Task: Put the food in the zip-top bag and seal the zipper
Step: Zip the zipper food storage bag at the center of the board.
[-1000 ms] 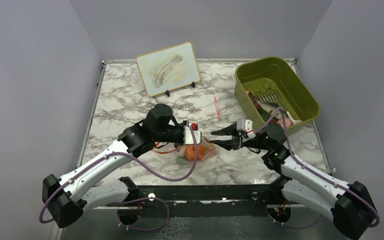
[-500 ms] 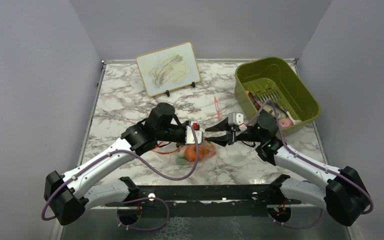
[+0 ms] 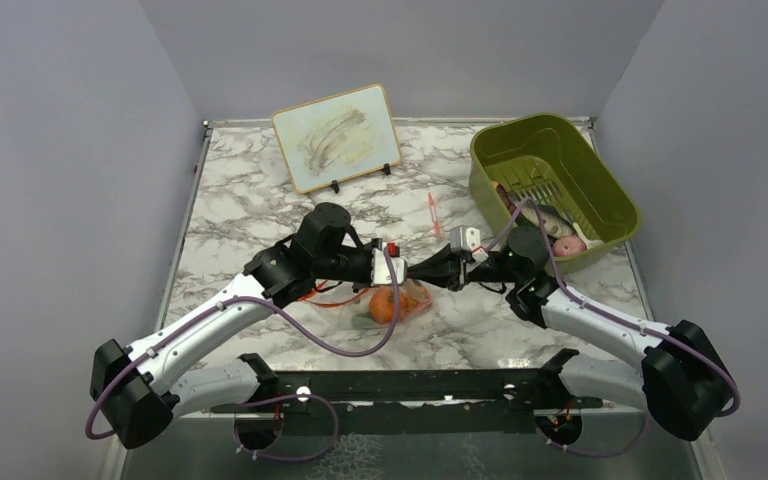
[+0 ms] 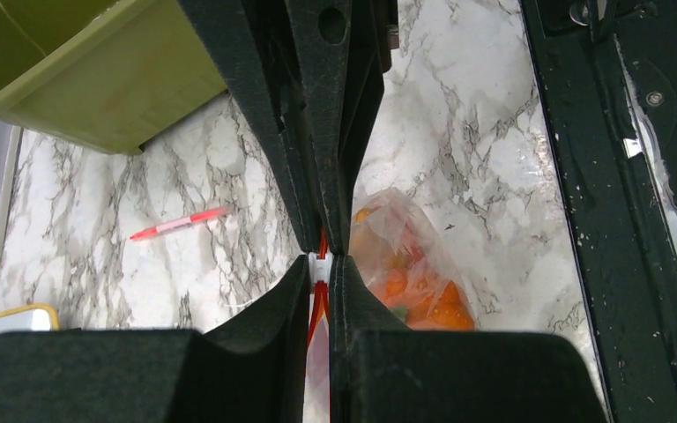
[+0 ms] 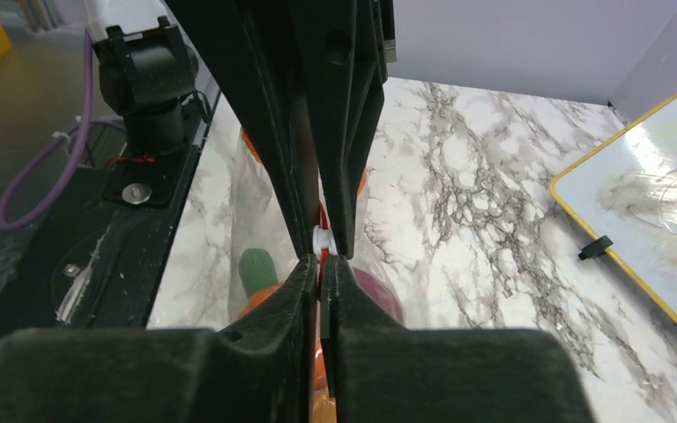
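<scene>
The clear zip-top bag (image 3: 410, 300) hangs just above the marble between the two arms. Inside it is the food: an orange ball (image 3: 384, 305), orange pieces (image 4: 419, 300), a green bit (image 5: 256, 267) and a dark purple piece (image 5: 377, 295). My left gripper (image 4: 320, 262) is shut on the red-orange zipper (image 4: 318, 308), its tips against a small white slider (image 4: 319, 267). My right gripper (image 5: 320, 262) meets it tip to tip and is shut on the same strip. In the top view the left gripper (image 3: 400, 272) and right gripper (image 3: 418, 270) touch noses above the bag.
An olive-green bin (image 3: 552, 185) holding a fork and other items stands at the back right. A thin red-pink pen (image 3: 432, 213) lies on the marble behind the grippers. A small whiteboard (image 3: 336, 136) leans at the back. The black base rail (image 4: 617, 203) runs along the near edge.
My right gripper has moved left to meet the left gripper's tips and has shut on the zipper. The left gripper kept its hold and barely moved.
</scene>
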Available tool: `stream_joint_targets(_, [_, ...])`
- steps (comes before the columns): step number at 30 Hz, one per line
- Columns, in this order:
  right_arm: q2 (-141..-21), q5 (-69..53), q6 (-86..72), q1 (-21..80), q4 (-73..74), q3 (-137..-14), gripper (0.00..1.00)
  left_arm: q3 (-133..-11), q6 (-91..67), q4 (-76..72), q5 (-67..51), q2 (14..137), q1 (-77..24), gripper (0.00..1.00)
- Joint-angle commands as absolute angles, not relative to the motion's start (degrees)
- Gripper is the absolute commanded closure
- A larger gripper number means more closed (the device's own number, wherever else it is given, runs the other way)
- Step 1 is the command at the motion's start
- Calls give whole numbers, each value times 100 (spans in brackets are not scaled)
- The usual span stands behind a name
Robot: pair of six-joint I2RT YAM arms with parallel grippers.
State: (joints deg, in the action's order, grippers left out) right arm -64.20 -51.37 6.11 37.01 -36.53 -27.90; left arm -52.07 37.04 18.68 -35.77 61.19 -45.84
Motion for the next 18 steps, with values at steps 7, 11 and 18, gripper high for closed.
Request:
stream_joint_targets(7, [-6187,-4643,566,3769,-3881,-2743,99,-5355,3792,1893,-3482,5964,-4603,100])
stream_joint_targets(11, [-5851,-4215,602,3768,-3670,-2659,99,-5342,3875,2144,-3250,5879,-4591,100])
stream_joint_targets(18, [-5650,-4122,633,3762,-3346,-2693,99,-5202,3770,2218,-2994,5674,-4588,100])
